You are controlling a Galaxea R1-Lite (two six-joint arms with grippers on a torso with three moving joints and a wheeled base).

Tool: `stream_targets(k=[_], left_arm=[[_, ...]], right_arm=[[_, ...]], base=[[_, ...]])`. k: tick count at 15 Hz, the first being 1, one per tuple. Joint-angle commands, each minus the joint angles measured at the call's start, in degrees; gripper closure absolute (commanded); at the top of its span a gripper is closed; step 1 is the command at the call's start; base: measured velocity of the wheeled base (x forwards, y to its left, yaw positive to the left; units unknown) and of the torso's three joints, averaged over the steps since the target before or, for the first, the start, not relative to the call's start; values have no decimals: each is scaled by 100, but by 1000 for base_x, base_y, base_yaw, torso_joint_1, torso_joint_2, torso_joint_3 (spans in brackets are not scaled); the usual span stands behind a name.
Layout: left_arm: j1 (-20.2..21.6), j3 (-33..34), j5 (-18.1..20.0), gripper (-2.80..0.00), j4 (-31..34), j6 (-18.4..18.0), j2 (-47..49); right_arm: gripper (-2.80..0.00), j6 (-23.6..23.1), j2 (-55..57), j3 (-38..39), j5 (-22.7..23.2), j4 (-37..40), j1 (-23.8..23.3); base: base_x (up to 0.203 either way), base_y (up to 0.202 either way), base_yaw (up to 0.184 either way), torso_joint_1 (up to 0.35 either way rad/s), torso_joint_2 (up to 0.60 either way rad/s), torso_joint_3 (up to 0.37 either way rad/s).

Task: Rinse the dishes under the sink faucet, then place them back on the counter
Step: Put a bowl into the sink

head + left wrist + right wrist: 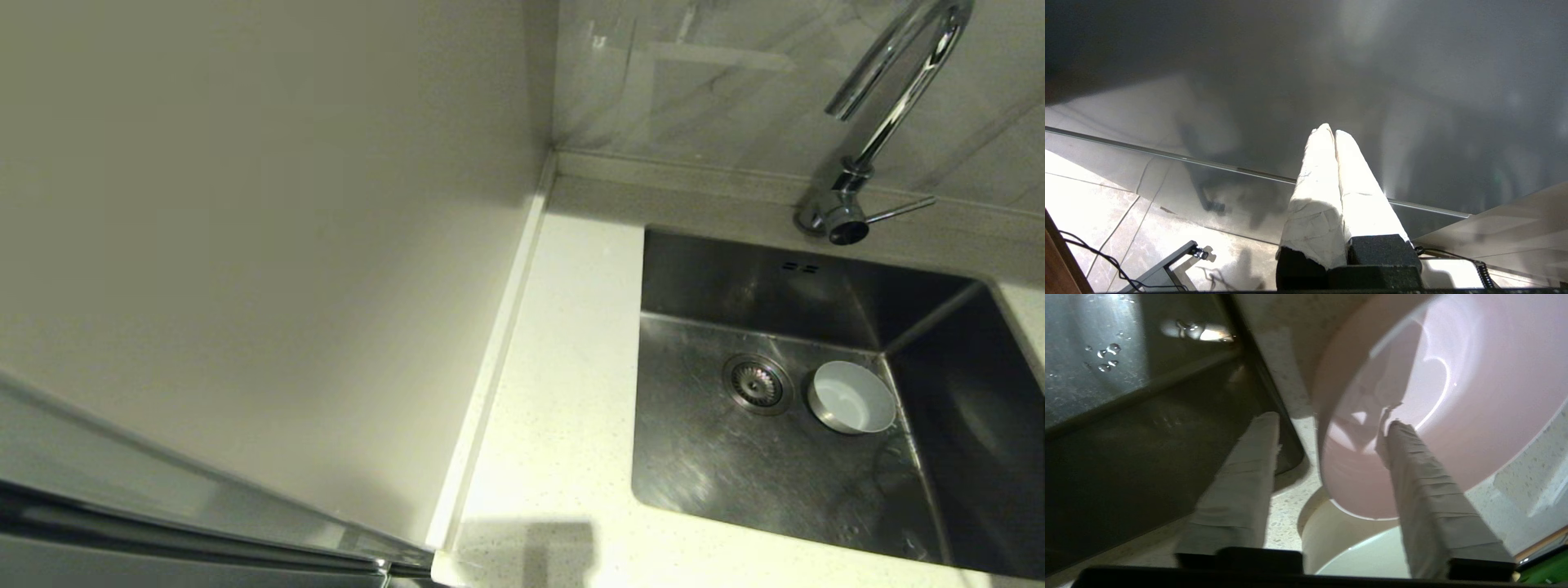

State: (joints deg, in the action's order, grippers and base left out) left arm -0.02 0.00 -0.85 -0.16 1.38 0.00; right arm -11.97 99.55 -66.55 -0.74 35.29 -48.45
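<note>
We see the sink (784, 457) sunk into the speckled off-white surface (563, 392), with the chrome faucet (890, 106) standing at its far edge, side lever pointing right. On the sink floor a pale blue-grey bowl (851, 397) sits upright just right of the round drain strainer (758, 382); two small overflow slots (800, 267) show on the far wall.

Neither arm appears in the head view. From the right wrist view, the right gripper (1331, 420) hangs over the surface at the sink's rim, its jaws straddling the wall of a pale pink bowl (1453, 388): one finger (1425, 486) lies inside the bowl, the other outside it with a gap to the wall, so we read the jaws as parted and not yet clamped. A whitish bowl (1339, 539) sits just beside the pink one, partly under it. Water drops cling to the steel.

The left gripper (1334, 131) is parked away from the sink, above a tiled floor (1094, 192), jaws pressed together on nothing.

We find no brand, label or readable writing anywhere.
</note>
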Motion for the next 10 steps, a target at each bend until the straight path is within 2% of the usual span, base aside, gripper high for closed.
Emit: stream_targets(k=[1,4,6,10], left_arm=[[2,0,-3,0,-2,-3,-26],[2,0,-3,0,-2,2,-18],[2,0,-3,0,-2,3,-18],[2,0,-3,0,-2,3,-18]], right_arm=[[0,-7,-31,-7,-1,22,116],[0,-6,-23,-25,-5,-63,331],[0,-23,34,-19,-17,-523,512],[0,-11,-111,5,1,-973,1143]], base=[[0,0,0,0,0,0],[0,0,0,0,0,0],[0,0,0,0,0,0],[0,0,0,0,0,0]])
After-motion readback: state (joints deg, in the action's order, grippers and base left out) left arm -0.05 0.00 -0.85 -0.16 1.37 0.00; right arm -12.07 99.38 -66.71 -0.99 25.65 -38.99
